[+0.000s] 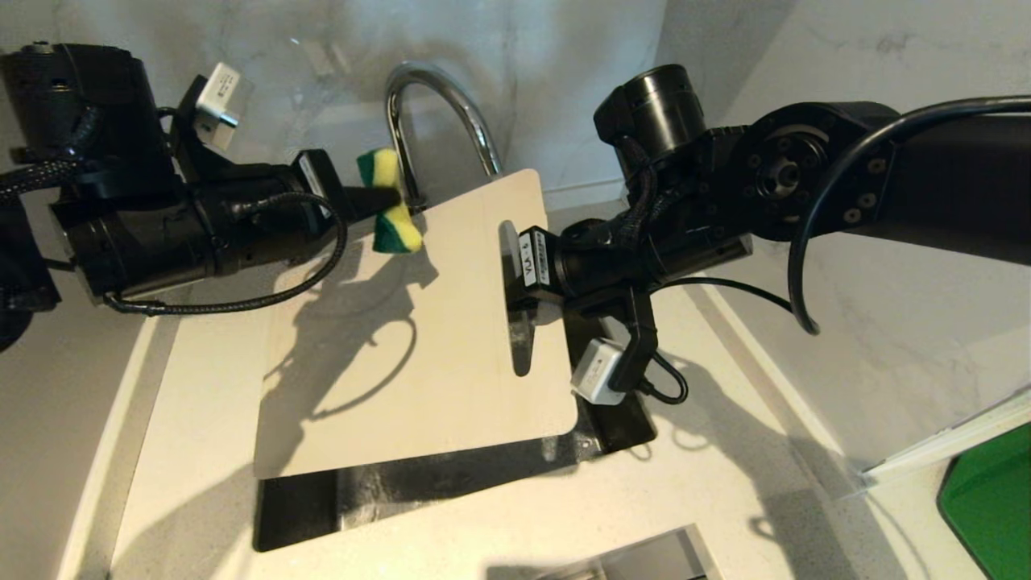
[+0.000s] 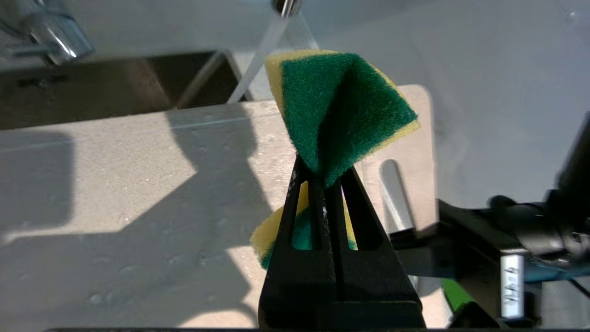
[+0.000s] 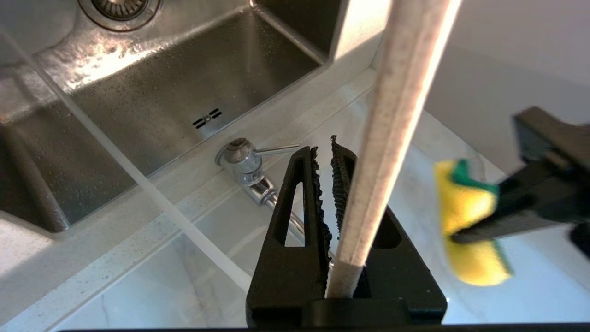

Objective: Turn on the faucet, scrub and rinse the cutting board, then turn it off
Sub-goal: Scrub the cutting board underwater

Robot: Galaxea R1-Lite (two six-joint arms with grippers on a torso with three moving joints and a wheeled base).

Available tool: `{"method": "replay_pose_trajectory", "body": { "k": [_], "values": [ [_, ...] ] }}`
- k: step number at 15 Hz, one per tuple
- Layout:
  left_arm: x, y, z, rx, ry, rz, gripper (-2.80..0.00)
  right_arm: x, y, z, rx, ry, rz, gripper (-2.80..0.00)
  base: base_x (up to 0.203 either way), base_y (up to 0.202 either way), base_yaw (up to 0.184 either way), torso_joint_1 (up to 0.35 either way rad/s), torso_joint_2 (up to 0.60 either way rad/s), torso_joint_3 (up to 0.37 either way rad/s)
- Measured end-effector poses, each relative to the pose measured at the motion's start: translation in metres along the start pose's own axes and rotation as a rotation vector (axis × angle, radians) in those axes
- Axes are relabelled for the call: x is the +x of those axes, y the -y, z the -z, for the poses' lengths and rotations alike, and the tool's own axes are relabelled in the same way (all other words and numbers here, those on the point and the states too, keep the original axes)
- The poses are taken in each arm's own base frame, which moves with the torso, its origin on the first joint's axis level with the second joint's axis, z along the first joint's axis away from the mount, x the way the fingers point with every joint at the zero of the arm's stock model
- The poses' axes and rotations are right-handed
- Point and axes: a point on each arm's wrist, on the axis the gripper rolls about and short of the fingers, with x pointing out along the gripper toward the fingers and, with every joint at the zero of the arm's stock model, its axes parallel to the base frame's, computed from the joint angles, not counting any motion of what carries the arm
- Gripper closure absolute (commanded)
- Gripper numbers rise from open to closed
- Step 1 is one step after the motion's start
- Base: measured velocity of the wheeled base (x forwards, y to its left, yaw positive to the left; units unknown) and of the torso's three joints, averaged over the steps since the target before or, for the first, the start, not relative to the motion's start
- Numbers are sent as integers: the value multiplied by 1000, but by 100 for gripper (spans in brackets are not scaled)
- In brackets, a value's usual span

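Left claw (image 1: pixel 385 201) at about 10 o'clock in the head view, fingers pressed tight on a yellow-green sponge (image 1: pixel 390 203), pinched at the middle so both ends flare out (green scrub side faces the wrist camera). Sponge hangs just over the far-left corner of the cutting board (image 1: pixel 403 338), right beside it; contact can't be told. Cutting board sits centre frame, held up over the sink (image 1: pixel 362 491), tilted, slot handle (image 1: pixel 515 314) toward 3 o'clock. Right claw (image 1: pixel 515 294) comes in from 3 o'clock and pinches the board edge at that slot; in the right wrist view the board (image 3: pixel 396 138) runs edge-on between the two ribbed fingers (image 3: pixel 318 193), jaws narrowly apart around it. Faucet (image 1: pixel 439 121) stands at 12 o'clock behind the board, chrome gooseneck arching toward the viewer, spout end hidden by the board. Its base and thin side lever (image 3: pixel 276 149) show in the right wrist view on the tabletop (image 1: pixel 725 451) rim behind the sink. A water stream (image 3: pixel 138 184) crosses that view diagonally (tap running). Sink basin wet, drain (image 3: pixel 119 5) visible at the top edge. Green flat object (image 1: pixel 987 499) at 4 o'clock on the tabletop, well apart from the board.
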Motion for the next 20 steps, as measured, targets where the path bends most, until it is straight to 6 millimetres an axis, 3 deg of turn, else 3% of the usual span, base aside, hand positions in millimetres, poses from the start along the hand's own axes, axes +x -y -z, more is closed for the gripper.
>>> {"method": "replay_pose_trajectory", "body": {
  "k": [5,10,20],
  "values": [
    [25,-15,13,-11,-45,-32,0,-4,2,0,-3,-5,2,0,0,0,0,0,0,0],
    [30,-38,20,-19,-85,-74,0,-6,3,0,-4,-11,2,0,0,0,0,0,0,0],
    [4,-149,32,-109,-156,-226,0,-8,4,2,-9,-17,15,0,0,0,0,0,0,0]
  ]
}}
